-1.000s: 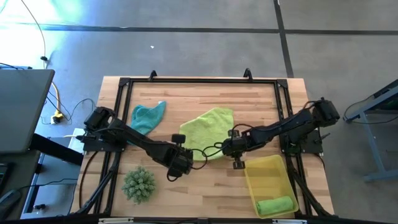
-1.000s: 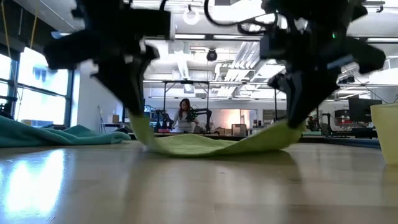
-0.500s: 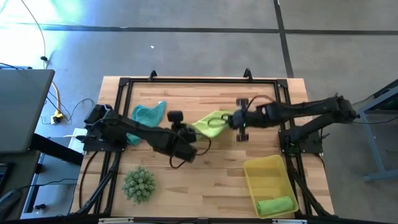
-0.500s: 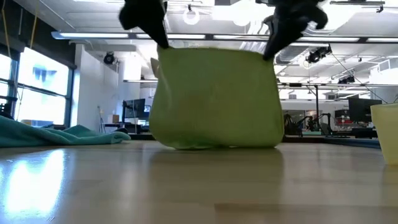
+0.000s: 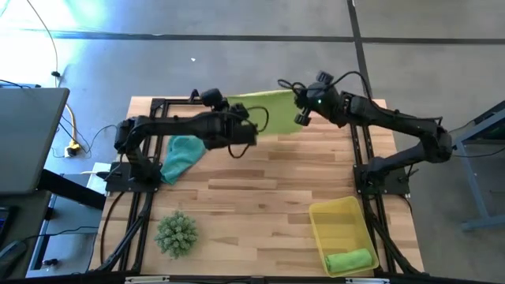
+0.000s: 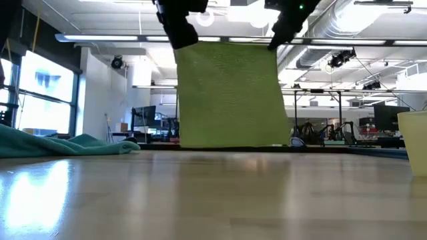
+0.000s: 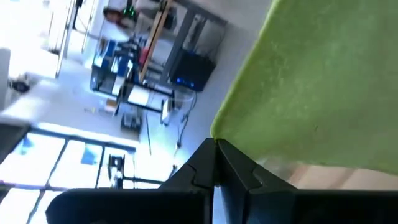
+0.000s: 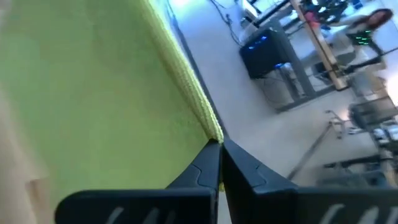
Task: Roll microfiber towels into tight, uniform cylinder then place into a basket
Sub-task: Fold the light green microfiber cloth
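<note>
Robotics lab: workbenches (image 6: pixel 320 133), exposed ducting (image 6: pixel 373 17)

Wooden table (image 5: pixel 260 170), black-framed, frame centre. Directly on it: teal towel (image 5: pixel 181 153), left of centre; spiky green ball (image 5: pixel 176 233), lower left; yellow basket (image 5: pixel 341 225), lower right, containing rolled green towel (image 5: pixel 349 259).

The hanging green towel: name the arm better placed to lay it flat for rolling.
Neither alone. The left gripper and right gripper each pinch a top corner of the green towel, which hangs spread at the table's far edge; probably both should lower together.
</note>
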Controlling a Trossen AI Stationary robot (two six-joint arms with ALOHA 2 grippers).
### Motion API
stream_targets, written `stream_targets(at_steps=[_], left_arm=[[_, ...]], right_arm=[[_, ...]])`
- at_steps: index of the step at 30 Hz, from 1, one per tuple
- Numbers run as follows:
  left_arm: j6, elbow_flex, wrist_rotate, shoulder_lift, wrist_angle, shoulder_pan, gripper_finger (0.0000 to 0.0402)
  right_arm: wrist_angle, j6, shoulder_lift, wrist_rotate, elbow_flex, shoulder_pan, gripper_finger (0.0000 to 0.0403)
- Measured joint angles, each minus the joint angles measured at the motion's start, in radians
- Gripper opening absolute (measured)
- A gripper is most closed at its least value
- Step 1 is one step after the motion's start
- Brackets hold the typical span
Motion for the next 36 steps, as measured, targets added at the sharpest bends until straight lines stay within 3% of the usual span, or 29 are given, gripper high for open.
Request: stream_targets(at_steps=[3, 10, 19, 25, 30, 33, 36], left_arm=[[-0.016, 0.007, 0.042, 0.000, -0.001, 0.020, 0.0003], [-0.076, -0.023, 0.398, 0.000, -0.008, -0.077, 0.0003], [-0.234, -0.161, 0.632, 0.015, 0.049, -0.324, 0.0003], [-0.343, -0.242, 0.770, 0.036, 0.193, -0.449, 0.0003], [-0.366, -0.243, 0.864, 0.052, 0.296, -0.493, 0.0003], [-0.384, -0.244, 0.855, 0.055, 0.288, -0.496, 0.0003], [-0.421, -0.242, 0.795, 0.055, 0.269, -0.484, 0.0003]], right_arm=[[-0.027, 0.008, 0.000, -0.117, -0.004, -0.029, 0.0000], [-0.240, 0.208, 0.010, -0.386, -0.018, 0.026, 0.0000], [-0.018, 0.434, 0.002, -0.554, -0.372, 0.229, 0.0000], [0.207, 0.630, 0.002, -0.580, -0.560, 0.413, 0.0000], [0.239, 0.695, 0.002, -0.594, -0.585, 0.518, 0.0000], [0.248, 0.658, 0.002, -0.589, -0.578, 0.534, 0.0000], [0.257, 0.596, 0.002, -0.512, -0.577, 0.510, 0.0000]])
